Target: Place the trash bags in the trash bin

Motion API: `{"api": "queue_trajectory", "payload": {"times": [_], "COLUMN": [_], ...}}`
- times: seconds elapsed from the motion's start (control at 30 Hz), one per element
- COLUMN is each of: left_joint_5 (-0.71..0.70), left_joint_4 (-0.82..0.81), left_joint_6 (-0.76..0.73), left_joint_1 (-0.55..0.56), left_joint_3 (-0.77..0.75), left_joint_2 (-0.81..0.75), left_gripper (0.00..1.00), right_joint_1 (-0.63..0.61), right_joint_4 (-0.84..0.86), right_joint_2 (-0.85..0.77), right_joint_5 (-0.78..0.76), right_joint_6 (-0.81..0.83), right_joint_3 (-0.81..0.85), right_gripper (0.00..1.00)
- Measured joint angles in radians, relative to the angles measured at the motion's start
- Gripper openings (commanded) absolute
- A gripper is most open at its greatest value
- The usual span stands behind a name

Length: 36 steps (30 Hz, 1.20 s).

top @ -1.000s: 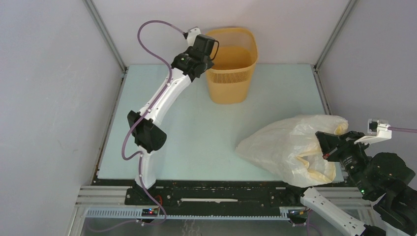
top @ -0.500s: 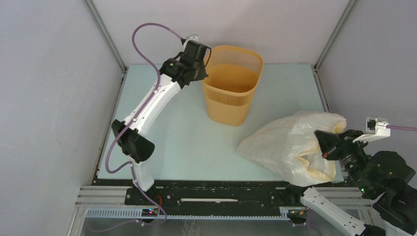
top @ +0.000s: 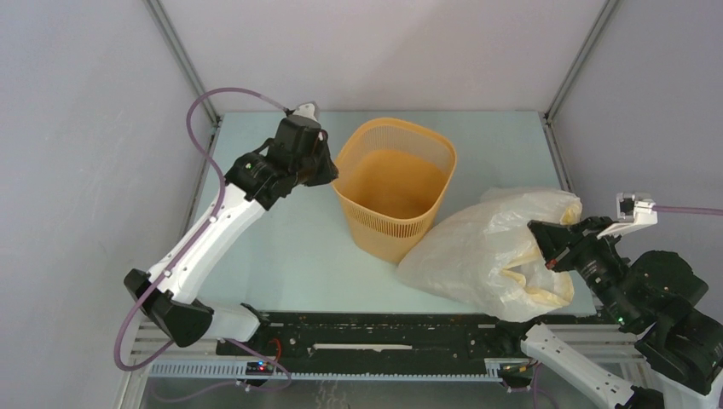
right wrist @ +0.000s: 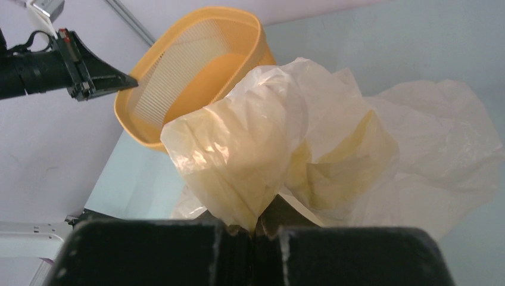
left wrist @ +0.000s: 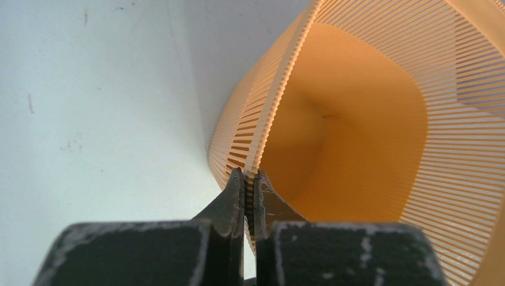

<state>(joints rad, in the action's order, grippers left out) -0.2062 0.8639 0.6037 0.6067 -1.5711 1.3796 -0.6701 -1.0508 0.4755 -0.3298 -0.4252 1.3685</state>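
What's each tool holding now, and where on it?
Left tool clamps the trash bin by its rim; right tool pinches a bunched fold of the trash bag.

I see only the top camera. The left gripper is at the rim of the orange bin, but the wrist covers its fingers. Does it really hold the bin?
Observer: Yes. In the left wrist view the left gripper is shut on the slotted wall of the bin, with one finger outside the wall and the other inside.
Operator: Good. And the right gripper, does it hold the bag or only touch it?
Observer: It holds it. In the right wrist view the right gripper is shut on a bunched fold of the bag, and the plastic rises straight out from between the fingers.
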Motion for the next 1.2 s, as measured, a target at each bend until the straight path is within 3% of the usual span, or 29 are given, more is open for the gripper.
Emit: {"api": "queue_trajectory", "payload": {"times": [0.2, 0.4, 0.6, 0.73, 0.87, 1.03, 1.2], "left_joint_5": [0.025, 0.063, 0.144, 0.182, 0.206, 0.23, 0.231], "left_joint_4": [-0.01, -0.017, -0.043, -0.049, -0.042, -0.048, -0.093], "left_joint_6": [0.031, 0.063, 0.076, 0.061, 0.011, -0.043, -0.055], "left_joint_1": [0.053, 0.061, 0.062, 0.062, 0.056, -0.002, -0.112], "left_joint_3": [0.052, 0.047, 0.035, 0.019, -0.03, -0.028, 0.032], "left_joint_2": [-0.057, -0.044, -0.009, -0.008, -0.013, -0.1, -0.285], "left_gripper": [0.02, 0.5, 0.74, 0.79, 0.85, 0.9, 0.91], "right_joint_1": [0.0, 0.0, 0.0, 0.0, 0.0, 0.0, -0.001], "right_joint_4": [0.006, 0.053, 0.211, 0.352, 0.507, 0.764, 0.99], "right_joint_2": [0.026, 0.12, 0.223, 0.305, 0.464, 0.664, 0.79], "right_joint_5": [-0.03, -0.072, 0.01, 0.137, 0.36, 0.632, 0.733], "right_joint_6": [0.04, 0.14, 0.239, 0.246, 0.172, -0.045, -0.296], "right_joint_3": [0.083, 0.324, 0.517, 0.605, 0.734, 0.802, 0.8], "right_gripper": [0.0, 0.0, 0.0, 0.0, 0.0, 0.0, 0.0]}}
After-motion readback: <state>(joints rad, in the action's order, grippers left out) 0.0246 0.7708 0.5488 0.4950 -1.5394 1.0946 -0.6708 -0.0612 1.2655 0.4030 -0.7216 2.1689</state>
